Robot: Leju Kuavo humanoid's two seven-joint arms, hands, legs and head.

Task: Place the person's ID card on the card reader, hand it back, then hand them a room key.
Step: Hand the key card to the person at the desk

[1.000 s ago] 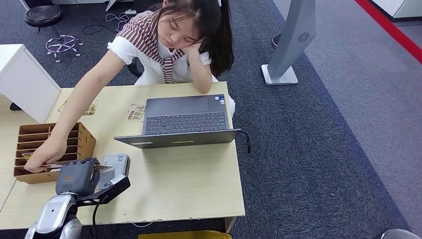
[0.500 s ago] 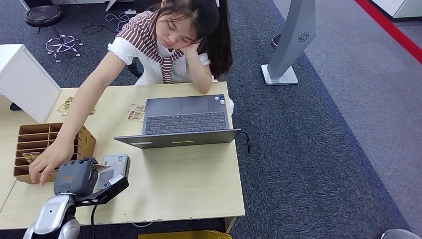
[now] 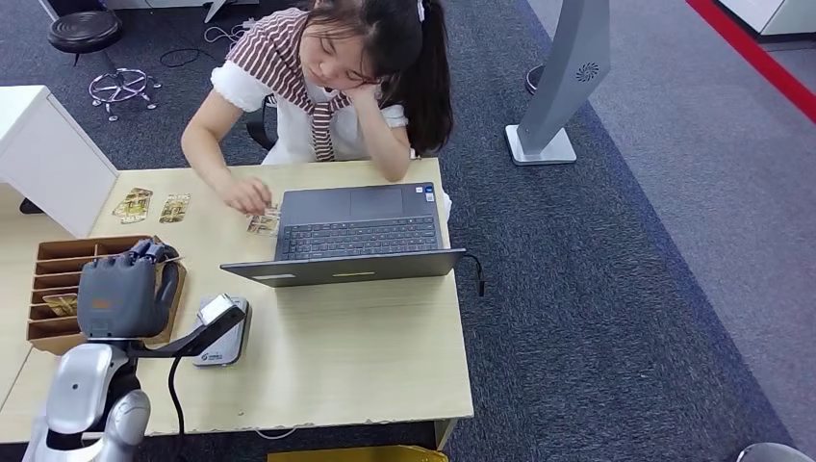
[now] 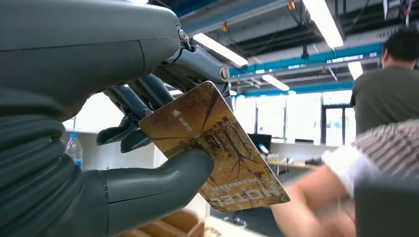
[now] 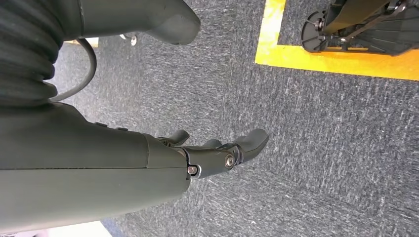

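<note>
My left hand is raised over the wooden card box at the table's near left, its back towards the head camera. In the left wrist view that hand pinches a brown room key card, printed with trees and the word MOTEL, between thumb and fingers. The grey card reader lies on the table just right of the hand, with nothing on it. The person's hand rests on the far side by a card next to the laptop. My right hand hangs over the carpet, fingers apart and holding nothing.
An open laptop takes up the table's middle. Two more cards lie at the far left, near a white box. The person sits across the table, leaning on one elbow. A grey stand is on the carpet to the right.
The person's hand has pulled back from the card box to the far side near the laptop. My left hand has lifted up from beside the reader with the key card.
</note>
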